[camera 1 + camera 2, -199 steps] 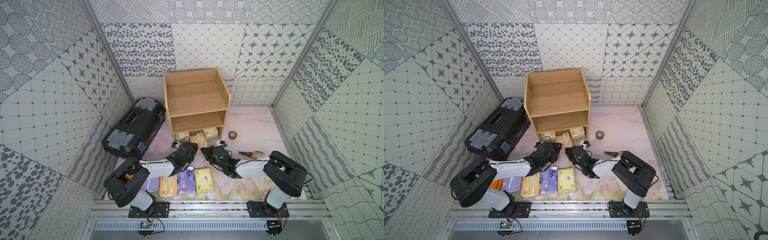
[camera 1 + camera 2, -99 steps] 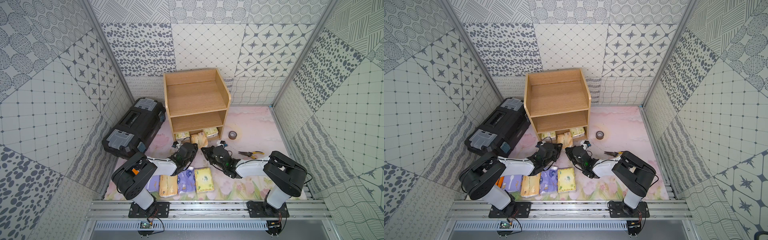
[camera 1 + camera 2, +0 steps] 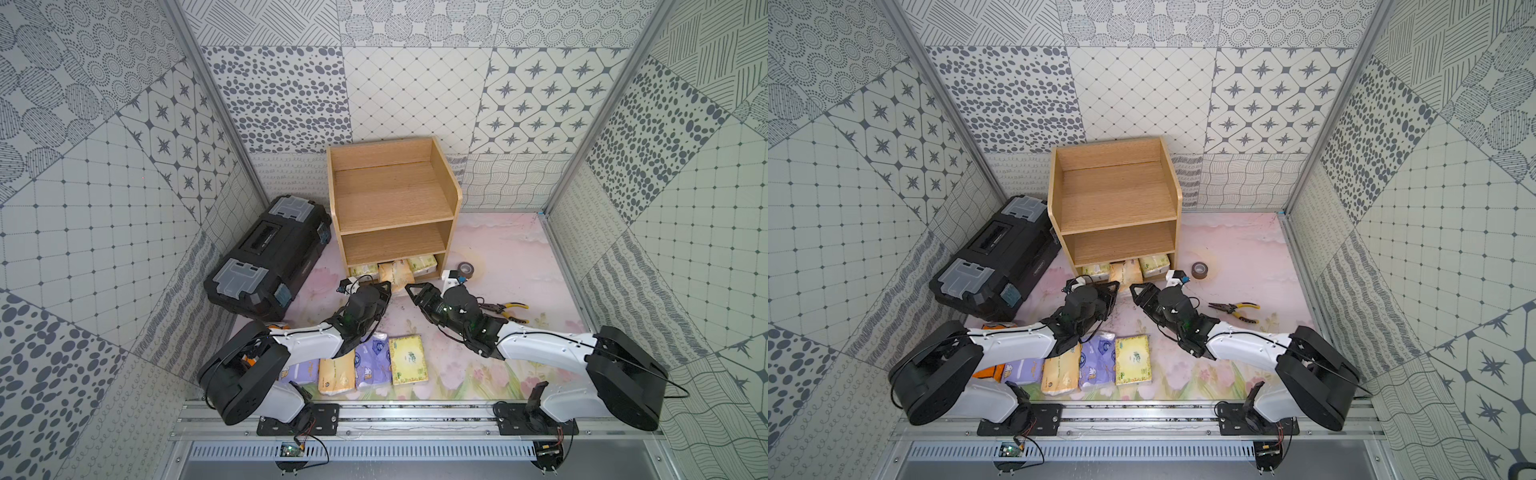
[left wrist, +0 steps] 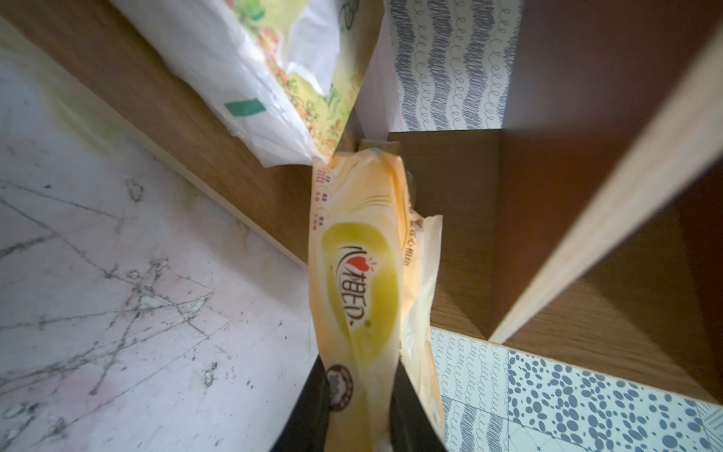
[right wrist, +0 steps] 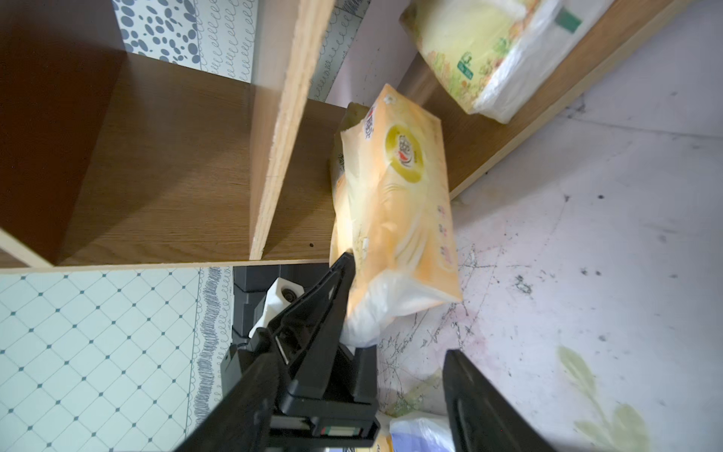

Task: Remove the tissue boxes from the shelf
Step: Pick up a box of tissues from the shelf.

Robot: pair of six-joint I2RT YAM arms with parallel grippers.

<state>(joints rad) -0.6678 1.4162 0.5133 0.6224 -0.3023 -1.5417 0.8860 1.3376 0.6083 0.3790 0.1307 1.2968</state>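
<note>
The shelf (image 3: 390, 208) stands straight ahead of both grippers, its bottom tier level with the jaws. The peach pack (image 4: 360, 274) juts from that tier, long axis running from the jaws into the shelf. The left gripper (image 4: 358, 375) pinches its near end. The right gripper (image 5: 397, 309), jaws spread, waits just beside it, gripping nothing, so the pull looks like the left arm's

Left gripper (image 4: 358, 371) now tight on the soft peach-yellow plastic-wrapped tissue pack (image 4: 360, 274) (right gripper (image 3: 419, 287) newly agape).
</note>
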